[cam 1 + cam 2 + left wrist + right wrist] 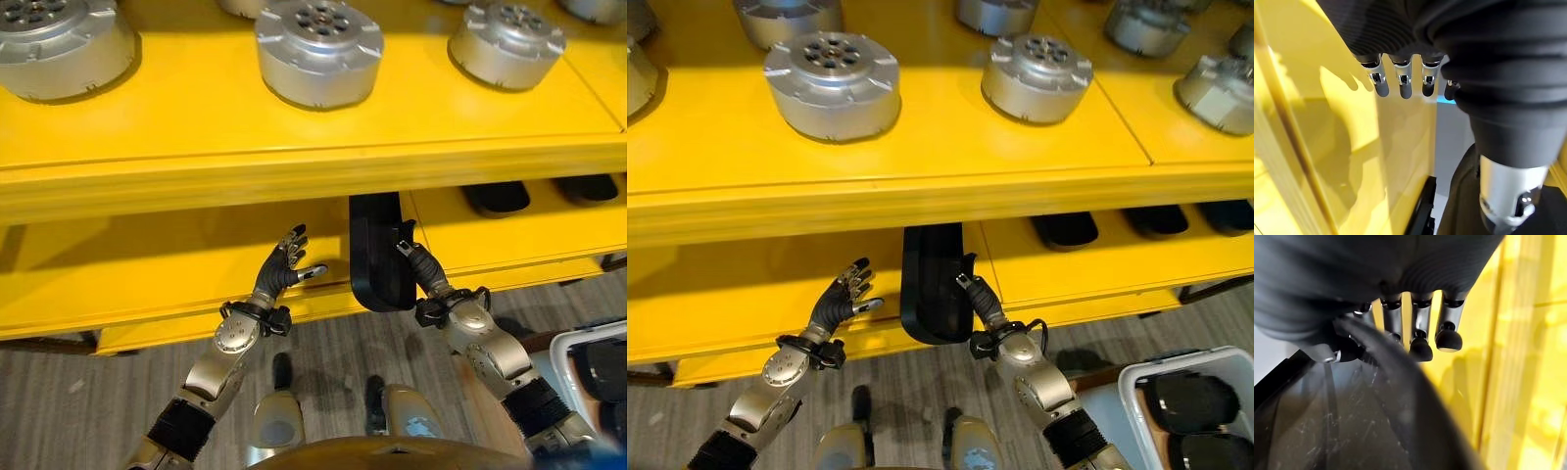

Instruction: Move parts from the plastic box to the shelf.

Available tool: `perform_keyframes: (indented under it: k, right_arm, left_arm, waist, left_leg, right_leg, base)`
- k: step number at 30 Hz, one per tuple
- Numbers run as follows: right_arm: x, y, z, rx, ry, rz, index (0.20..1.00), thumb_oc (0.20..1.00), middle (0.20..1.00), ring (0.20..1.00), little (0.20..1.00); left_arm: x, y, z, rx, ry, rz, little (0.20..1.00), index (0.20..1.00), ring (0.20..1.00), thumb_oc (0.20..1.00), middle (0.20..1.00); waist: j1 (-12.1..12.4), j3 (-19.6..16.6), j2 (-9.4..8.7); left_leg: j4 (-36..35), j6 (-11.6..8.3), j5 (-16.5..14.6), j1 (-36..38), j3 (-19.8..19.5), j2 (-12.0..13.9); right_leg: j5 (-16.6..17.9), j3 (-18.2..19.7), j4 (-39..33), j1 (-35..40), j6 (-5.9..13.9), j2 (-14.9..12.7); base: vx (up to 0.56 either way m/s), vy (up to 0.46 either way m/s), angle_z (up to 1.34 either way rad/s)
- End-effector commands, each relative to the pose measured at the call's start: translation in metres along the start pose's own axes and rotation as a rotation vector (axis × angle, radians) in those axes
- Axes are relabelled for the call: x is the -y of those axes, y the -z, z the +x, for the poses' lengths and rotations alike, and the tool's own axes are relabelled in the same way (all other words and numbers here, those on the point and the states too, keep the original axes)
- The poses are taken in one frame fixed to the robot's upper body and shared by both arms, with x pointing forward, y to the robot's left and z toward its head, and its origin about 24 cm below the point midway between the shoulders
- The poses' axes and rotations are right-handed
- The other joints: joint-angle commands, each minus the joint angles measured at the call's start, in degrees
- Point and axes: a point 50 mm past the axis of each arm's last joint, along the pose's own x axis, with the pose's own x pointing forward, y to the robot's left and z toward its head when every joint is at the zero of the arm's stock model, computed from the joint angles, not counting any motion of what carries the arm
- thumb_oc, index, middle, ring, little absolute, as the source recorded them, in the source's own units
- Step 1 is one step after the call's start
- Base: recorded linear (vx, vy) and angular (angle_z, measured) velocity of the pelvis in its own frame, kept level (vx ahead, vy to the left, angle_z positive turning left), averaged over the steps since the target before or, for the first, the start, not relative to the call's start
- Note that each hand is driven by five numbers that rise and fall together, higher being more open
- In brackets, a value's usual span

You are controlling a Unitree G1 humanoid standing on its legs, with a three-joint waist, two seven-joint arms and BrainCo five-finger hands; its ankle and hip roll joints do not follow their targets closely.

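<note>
A long black part (375, 255) lies open side up at the front of the yellow lower shelf (147, 269), half under the upper board. My right hand (423, 266) holds its right side; in the right wrist view the part's rim (1396, 382) runs between the thumb and the fingers (1421, 340). My left hand (279, 269) hovers open a little to the left of the part, fingers (1400, 81) straight, touching nothing. The white plastic box (1136, 392) at the lower right holds more black parts (1190, 401).
Several round silver parts (318, 49) sit on the upper shelf board (196, 117). More black parts (1065, 229) lie further right on the lower shelf. Grey floor (98, 392) runs below the shelf's front edge.
</note>
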Motion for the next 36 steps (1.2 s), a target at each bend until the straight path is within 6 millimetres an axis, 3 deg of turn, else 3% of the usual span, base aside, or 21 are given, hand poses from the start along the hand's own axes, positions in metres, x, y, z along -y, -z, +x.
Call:
perform_keyframes:
  k: [1,13,22,26,27,31,36]
  right_arm:
    - [0.011,-0.042,0.002,0.183,0.035,-0.047,0.200,0.200,0.200,0.200,0.200]
    - [0.029,-0.069,0.010,0.209,0.095,-0.149,0.200,0.200,0.200,0.200,0.200]
    - [0.044,-0.100,0.028,0.230,0.190,-0.215,0.200,0.200,0.200,0.200,0.200]
    - [0.053,-0.121,0.036,0.244,0.242,-0.241,0.200,0.200,0.200,0.200,0.200]
    - [0.063,-0.138,0.039,0.256,0.278,-0.266,0.200,0.200,0.200,0.200,0.200]
    - [0.082,-0.171,0.042,0.261,0.346,-0.272,0.200,0.200,0.200,0.200,0.200]
    - [0.101,-0.183,0.044,0.235,0.399,-0.271,0.200,0.200,0.200,0.200,0.200]
  left_arm:
    - [0.013,-0.028,0.009,0.108,0.077,-0.012,1.000,1.000,1.000,1.000,1.000]
    - [0.020,-0.038,0.020,0.079,0.127,-0.030,1.000,1.000,1.000,1.000,1.000]
    - [0.027,-0.049,0.030,0.052,0.189,0.002,1.000,1.000,1.000,1.000,1.000]
    - [0.029,-0.058,0.035,0.074,0.210,0.026,1.000,1.000,1.000,1.000,1.000]
    - [0.030,-0.063,0.037,0.087,0.224,0.040,1.000,1.000,1.000,1.000,1.000]
    - [0.028,-0.074,0.038,0.111,0.244,0.046,1.000,1.000,1.000,1.000,1.000]
    - [0.029,-0.076,0.036,0.126,0.271,0.032,1.000,1.000,1.000,1.000,1.000]
  waist:
    - [0.30,1.89,0.44]
    - [1.09,3.92,-0.19]
    - [2.30,6.81,-2.00]
    - [2.94,8.19,-2.47]
    - [3.53,9.02,-2.53]
    - [4.97,10.90,-2.30]
    - [6.03,12.42,-1.79]
  left_leg:
    - [2.21,1.23,-6.05,3.79,-0.26,-0.29]
    - [4.46,0.36,-5.37,0.58,-0.36,0.74]
    - [15.26,1.23,-9.06,-5.24,0.60,1.47]
    - [19.55,1.48,-10.57,-8.10,0.18,1.75]
    - [21.91,1.68,-11.52,-9.84,-0.22,1.70]
    - [25.14,2.05,-13.05,-12.68,-1.14,1.00]
    - [26.82,2.55,-13.79,-14.28,-1.24,0.22]
  right_leg:
    - [-0.85,-1.23,3.04,1.59,-0.12,4.01]
    - [-1.09,-2.89,2.82,1.22,-1.06,3.49]
    - [-3.19,-4.25,11.00,-1.81,-1.95,2.49]
    - [-4.48,-4.35,14.83,-3.63,-2.49,2.34]
    - [-5.49,-4.44,17.30,-4.79,-2.89,2.20]
    - [-7.37,-4.68,22.32,-8.02,-3.28,1.52]
    - [-8.35,-5.07,25.70,-10.76,-3.53,0.93]
  base:
    - [0.00,-0.050,0.24]
    - [-0.09,-0.015,0.03]
    - [-0.09,-0.029,0.06]
    - [-0.07,-0.029,0.11]
    - [-0.09,-0.019,0.16]
    - [-0.11,-0.003,0.10]
    - [-0.13,0.019,0.06]
